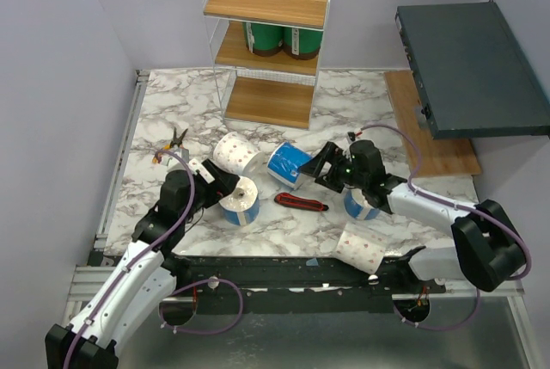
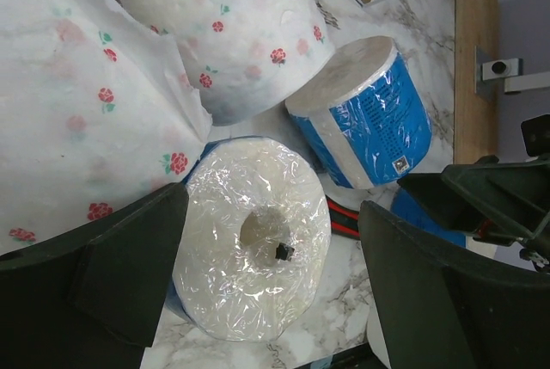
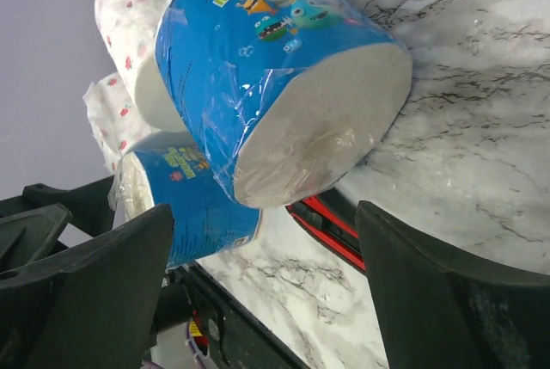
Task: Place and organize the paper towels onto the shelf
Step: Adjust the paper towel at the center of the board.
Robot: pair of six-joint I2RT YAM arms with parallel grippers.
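Observation:
The white wire shelf (image 1: 268, 8) stands at the back with two green-wrapped rolls (image 1: 279, 39) on its middle tier. A blue-wrapped roll (image 1: 241, 200) stands upright on the table. My left gripper (image 1: 227, 187) is open with its jaws either side of that roll (image 2: 253, 253). My right gripper (image 1: 323, 168) is open just right of a blue roll (image 1: 288, 165) lying on its side, whose flat end (image 3: 318, 141) faces the jaws without touching them. A white dotted roll (image 1: 234, 152) lies behind, another (image 1: 361, 247) sits front right, and a third blue roll (image 1: 359, 206) is under the right arm.
A red-and-black utility knife (image 1: 301, 204) lies between the grippers and shows in the right wrist view (image 3: 331, 227). Yellow-handled pliers (image 1: 174, 142) lie at the left. A dark grey-green slab (image 1: 473, 59) overhangs the right side above a wooden board (image 1: 434, 145).

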